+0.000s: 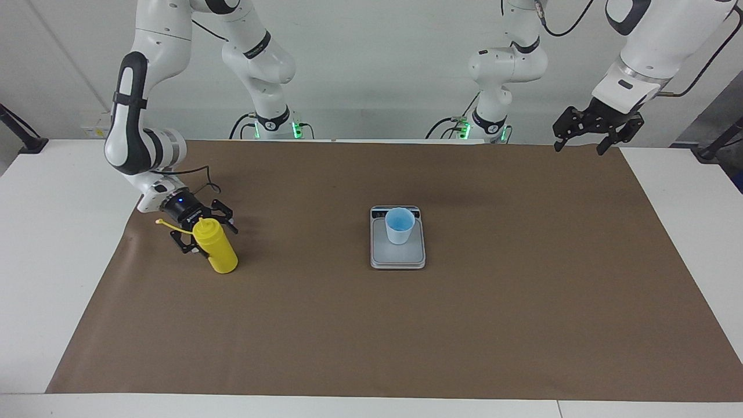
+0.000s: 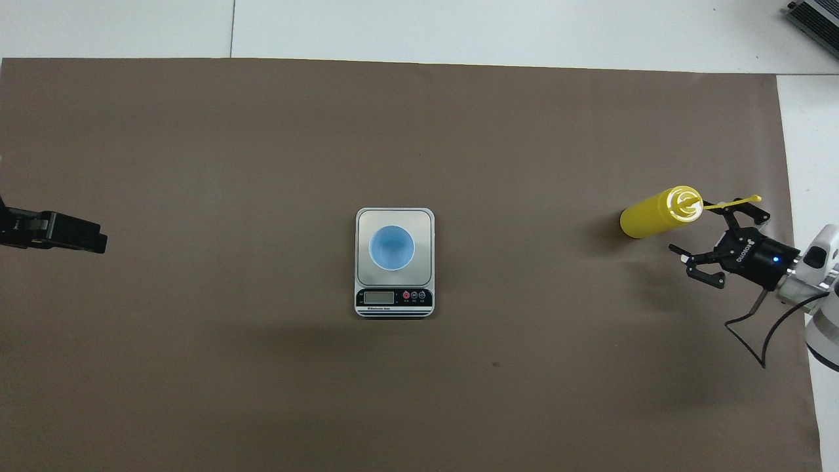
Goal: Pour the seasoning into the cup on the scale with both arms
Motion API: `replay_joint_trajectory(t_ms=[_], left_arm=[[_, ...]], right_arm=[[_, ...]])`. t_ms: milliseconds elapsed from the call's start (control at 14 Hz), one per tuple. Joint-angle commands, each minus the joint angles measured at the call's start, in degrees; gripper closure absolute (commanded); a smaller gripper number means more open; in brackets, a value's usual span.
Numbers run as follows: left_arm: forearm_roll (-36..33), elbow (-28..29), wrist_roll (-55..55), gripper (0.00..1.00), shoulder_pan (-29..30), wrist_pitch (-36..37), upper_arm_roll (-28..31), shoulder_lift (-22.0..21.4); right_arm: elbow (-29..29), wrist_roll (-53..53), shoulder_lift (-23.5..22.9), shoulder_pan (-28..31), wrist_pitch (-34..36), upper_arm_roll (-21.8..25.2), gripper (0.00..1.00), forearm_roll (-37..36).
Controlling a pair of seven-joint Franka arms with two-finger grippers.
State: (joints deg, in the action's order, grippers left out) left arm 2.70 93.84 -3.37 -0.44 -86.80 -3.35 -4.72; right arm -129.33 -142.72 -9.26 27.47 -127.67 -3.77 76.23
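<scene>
Two open grippers: right gripper point(image 1: 199, 231), fingers apart, beside the upright bottle point(image 1: 215, 249) toward the right arm's end from the scale point(image 1: 397, 255); a nudge could topple it; left gripper point(image 1: 586, 138) waits, fingers apart

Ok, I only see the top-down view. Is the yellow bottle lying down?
Observer: No, the bottle stands on its base.
Operator: What's the black thing poking in at the edge?
Observer: That's the left tool, open, hanging high over a side edge of the mat.
Operator: Is the bottle taller than the cup?
Observer: Yes, clearly taller than the cup on the scale.
</scene>
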Motion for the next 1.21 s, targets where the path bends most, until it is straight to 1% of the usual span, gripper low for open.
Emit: replay_joint_trajectory(t_ms=[0, 143, 286, 429, 571, 643, 786, 929, 1071, 1143], left_arm=[[0.3, 1.8, 0.2, 0.0, 0.1, 0.1, 0.2, -1.8], [0.3, 1.8, 0.2, 0.0, 0.1, 0.1, 0.2, -1.8], [0.3, 1.8, 0.2, 0.0, 0.1, 0.1, 0.2, -1.8], [0.3, 1.8, 0.2, 0.0, 0.2, 0.1, 0.2, -1.8], [0.3, 1.8, 0.2, 0.0, 0.1, 0.1, 0.2, -1.8], [0.3, 1.8, 0.2, 0.0, 0.1, 0.1, 0.2, -1.8], [0.3, 1.8, 0.2, 0.0, 0.1, 0.1, 0.2, -1.8], [0.3, 1.8, 0.2, 0.0, 0.1, 0.1, 0.2, -1.8], [0.3, 1.8, 0.2, 0.0, 0.2, 0.0, 0.2, -1.8], [0.3, 1.8, 0.2, 0.0, 0.1, 0.1, 0.2, -1.8]], right_arm=[[-0.4, 1.7, 3.7, 0.9, -2.9, 0.0, 0.0, -6.9], [1.7, 5.2, 5.0, 0.9, -3.6, 1.0, 0.0, -15.4], [4.2, 12.1, 5.7, 0.9, -3.5, 2.0, 0.0, -26.3], [6.2, 19.6, 6.6, 0.9, -2.9, 2.3, 0.0, -34.7], [8.3, 24.6, 8.1, 0.7, -2.6, 2.3, 0.0, -42.6], [10.3, 27.0, 8.4, 0.5, -1.5, 2.2, 0.0, -46.9], [15.0, 38.0, 8.5, -0.1, 4.5, 1.8, 0.0, -54.4], [18.0, 52.5, 9.2, -0.7, 10.0, 1.1, 0.0, -60.0], [19.8, 65.7, 10.2, -4.1, 13.6, 1.1, 0.0, -62.7], [20.3, 72.4, 10.9, -4.6, 15.8, 1.0, 0.0, -62.8]])
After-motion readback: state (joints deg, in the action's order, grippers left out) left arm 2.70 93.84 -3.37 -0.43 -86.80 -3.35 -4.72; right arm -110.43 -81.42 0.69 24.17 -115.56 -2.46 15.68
